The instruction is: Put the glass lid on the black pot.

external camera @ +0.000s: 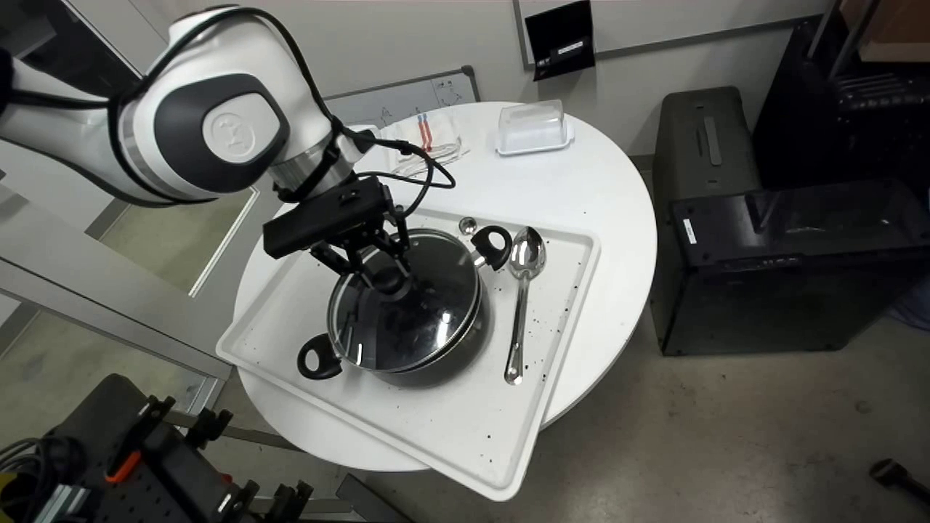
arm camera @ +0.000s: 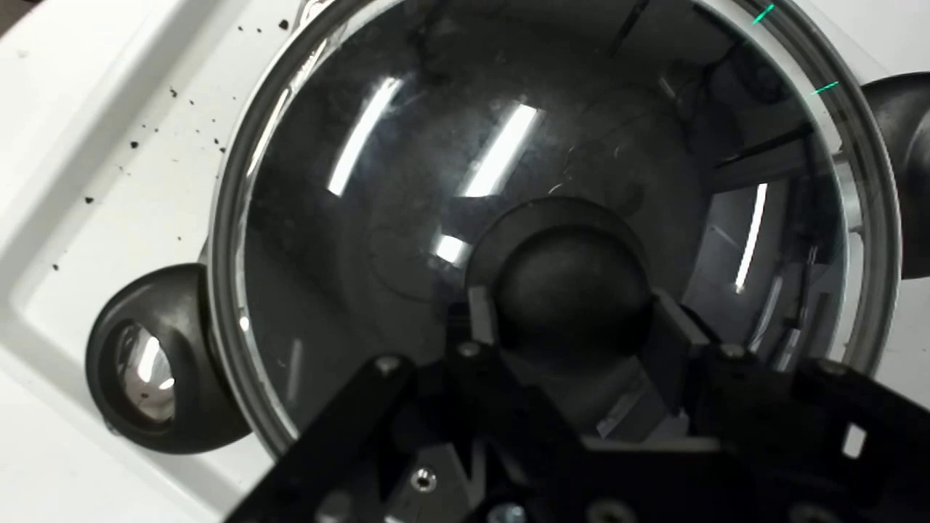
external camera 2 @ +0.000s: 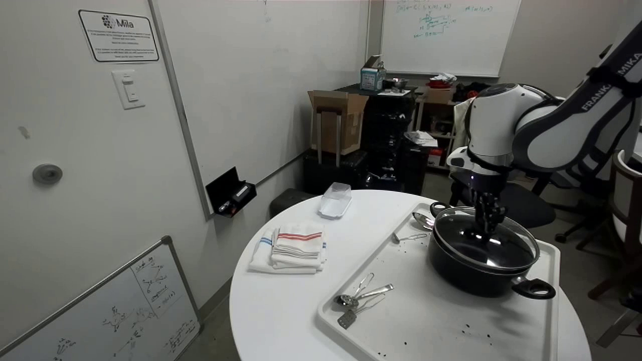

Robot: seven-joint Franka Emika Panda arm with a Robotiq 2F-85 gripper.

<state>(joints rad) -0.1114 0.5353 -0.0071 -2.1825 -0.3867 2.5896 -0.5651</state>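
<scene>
The glass lid (external camera: 436, 319) lies over the black pot (external camera: 465, 354), its knob up. It also shows in the wrist view (arm camera: 407, 211) and in an exterior view (external camera 2: 461, 249). The black pot (external camera 2: 464, 276) stands on the tray with a loop handle on each side. A narrow step shows between the lid's rim and the pot's rim on one side; I cannot tell whether the lid is fully seated. My gripper (arm camera: 570, 312) points down with its fingers against both sides of the dark knob (arm camera: 574, 283).
A white tray (external camera: 494, 465) on a round white table (external camera: 617, 189) carries the pot. A long silver spoon (external camera: 520, 305) lies beside the pot. Small utensils (external camera 2: 353, 301) lie at a tray corner. Folded towels (external camera 2: 296, 248) and a clear-lidded box (external camera 2: 335, 201) stand on the table.
</scene>
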